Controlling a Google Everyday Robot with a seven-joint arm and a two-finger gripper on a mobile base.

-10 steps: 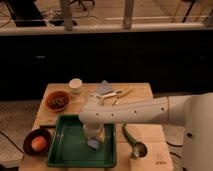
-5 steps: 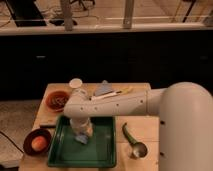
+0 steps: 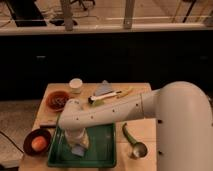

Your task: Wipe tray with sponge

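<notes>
The tray [image 3: 103, 144] lies on the near left part of the wooden bench [image 3: 146, 128], with its long sides running left to right and its near rim close to the bench's front edge. The sponge [image 3: 78, 150] rests on the tray floor in the tray's near left area, a small pale blue block partly covered from above. The end effector [image 3: 79, 143] is directly over the sponge and down inside the tray, seemingly touching the sponge's top; it is closed, but I cannot tell whether it actually has hold of the sponge or only presses on it. The white arm [image 3: 117, 107] reaches in from the right of the tray, crosses above the tray's far rim and bends down at the tray's far left corner. Just left of the tray, at the bench's edge, is a dark bowl [image 3: 35, 140] with an orange item [image 3: 39, 144] inside it. Beyond the tray's far left corner stands a reddish bowl [image 3: 57, 99], and further back from the tray a small white cup [image 3: 76, 85]. Behind the tray's far rim, past the arm, lies a pale blue folded cloth [image 3: 104, 89]. To the right of the tray, apart from its rim, lies a green-handled scoop [image 3: 129, 136] with its metal cup towards the bench's front edge.
</notes>
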